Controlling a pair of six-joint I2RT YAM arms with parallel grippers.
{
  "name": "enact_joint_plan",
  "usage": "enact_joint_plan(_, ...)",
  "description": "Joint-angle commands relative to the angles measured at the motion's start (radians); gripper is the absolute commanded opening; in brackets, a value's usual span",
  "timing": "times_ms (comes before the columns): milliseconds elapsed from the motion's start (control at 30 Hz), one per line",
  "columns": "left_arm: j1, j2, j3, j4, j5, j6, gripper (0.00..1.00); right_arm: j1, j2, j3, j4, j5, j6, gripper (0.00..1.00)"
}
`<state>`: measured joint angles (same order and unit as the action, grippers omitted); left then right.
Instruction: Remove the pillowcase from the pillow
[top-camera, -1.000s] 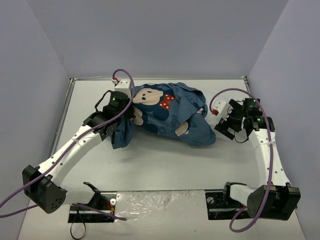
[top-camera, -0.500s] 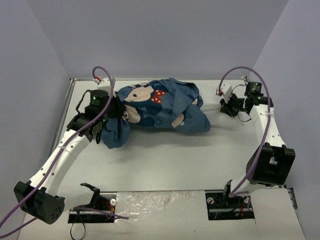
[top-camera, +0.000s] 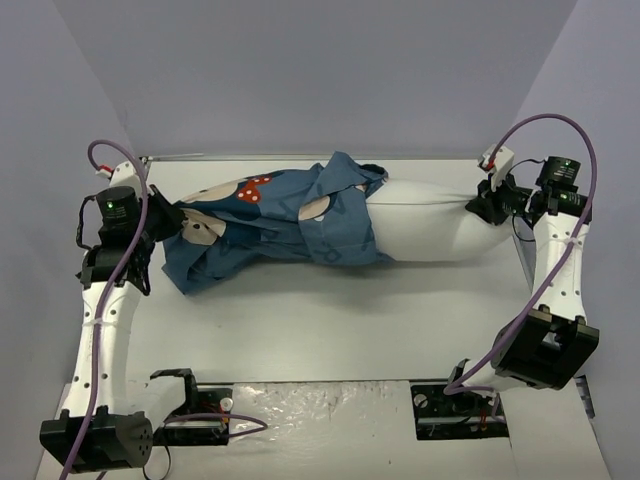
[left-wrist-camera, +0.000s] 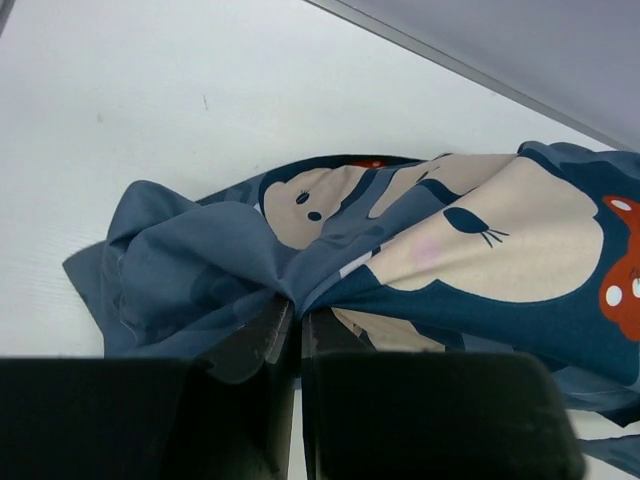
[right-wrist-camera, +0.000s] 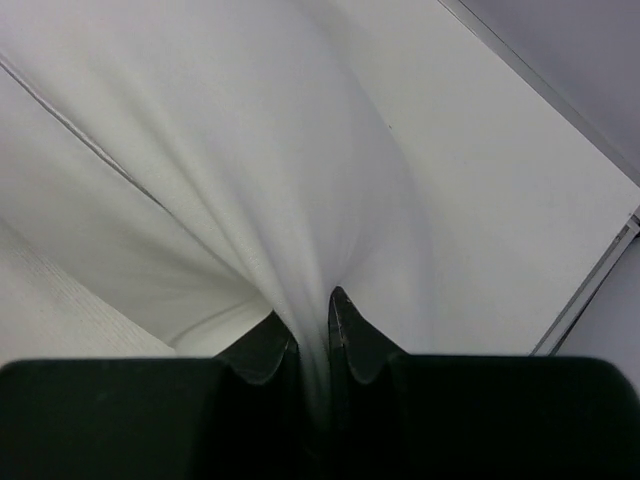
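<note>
Currently both my tools are clamped. My left gripper (left-wrist-camera: 296, 322), near the counter's far left corner, has its jaws pinched tight on a fold of the pillowcase (top-camera: 270, 225). My right gripper (right-wrist-camera: 312, 318), by the far right corner, is closed on a corner of the pillow (top-camera: 430, 228). The pillow lies along the far edge, its right half bare and its left half inside the bunched cover. Step in hand, by my judgement: drawing the two apart. The next move calls for leftward pull with both grips firm, though little room remains at the left edge.
</note>
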<state>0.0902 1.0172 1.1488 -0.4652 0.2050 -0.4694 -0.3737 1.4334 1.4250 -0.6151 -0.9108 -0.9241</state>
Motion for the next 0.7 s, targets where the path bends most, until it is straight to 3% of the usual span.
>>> enact_joint_plan(0, 0.079, -0.034, 0.038, 0.031, -0.154, 0.064, 0.02, -0.105, -0.01, 0.066, 0.104, 0.036, 0.024, 0.0)
enact_joint_plan(200, 0.082, -0.002, -0.001, 0.043, -0.153, 0.071, 0.02, -0.117, 0.045, 0.019, 0.06, 0.09, 0.002, 0.0)
enact_joint_plan(333, 0.06, 0.027, -0.069, 0.129, 0.0, 0.009, 0.02, -0.065, 0.068, 0.021, -0.089, 0.093, -0.119, 0.03)
enact_joint_plan(467, -0.052, 0.101, -0.051, 0.177, 0.115, -0.021, 0.02, 0.076, 0.033, 0.072, -0.291, 0.082, -0.237, 0.48)
enact_joint_plan(567, -0.174, 0.141, 0.002, 0.189, 0.129, -0.054, 0.02, 0.209, -0.031, 0.084, -0.29, 0.073, -0.21, 0.68)
enact_joint_plan(667, -0.234, 0.153, 0.031, 0.214, 0.128, -0.11, 0.02, 0.359, -0.06, 0.089, -0.287, 0.078, -0.122, 0.76)
